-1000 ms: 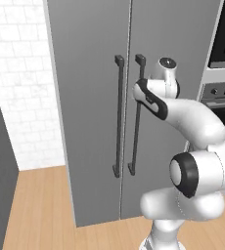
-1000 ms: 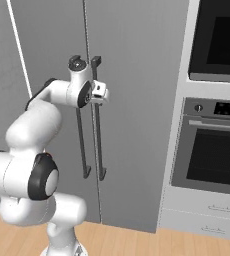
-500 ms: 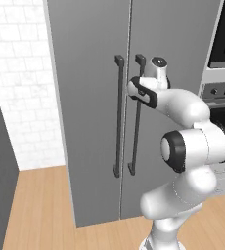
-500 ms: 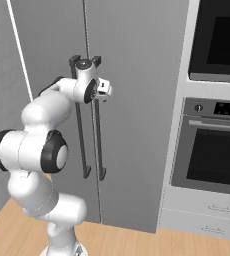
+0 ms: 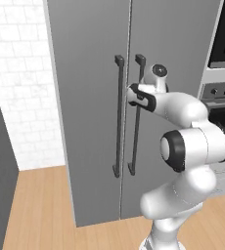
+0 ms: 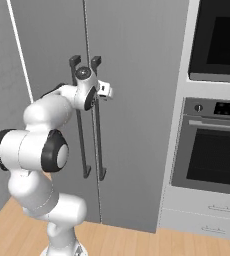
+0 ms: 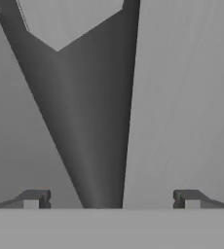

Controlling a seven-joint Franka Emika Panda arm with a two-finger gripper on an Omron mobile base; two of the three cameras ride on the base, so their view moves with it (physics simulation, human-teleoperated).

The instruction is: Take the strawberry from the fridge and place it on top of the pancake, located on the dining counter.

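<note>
Gripper at the fridge handle
Gripper jaws spread wide, straddling the right door handle — a stiff bar (probably not slippery); fridge closed; grasp on the upper part of the bar.

White brick wall, wood floor, black-glass wall oven right.

Pretty flat, even light all round, the usual rendered look with no obvious lamp. The tall matte grey two-door fridge takes it softly, no glare, just a faint shadow beside its long dark vertical bar handles. The glossy white robot arm shows mild shading underneath. Both base views are a bit soft and low-res. The hand view is blurry and grainy, with one dark handle looming close and smeared.
</note>
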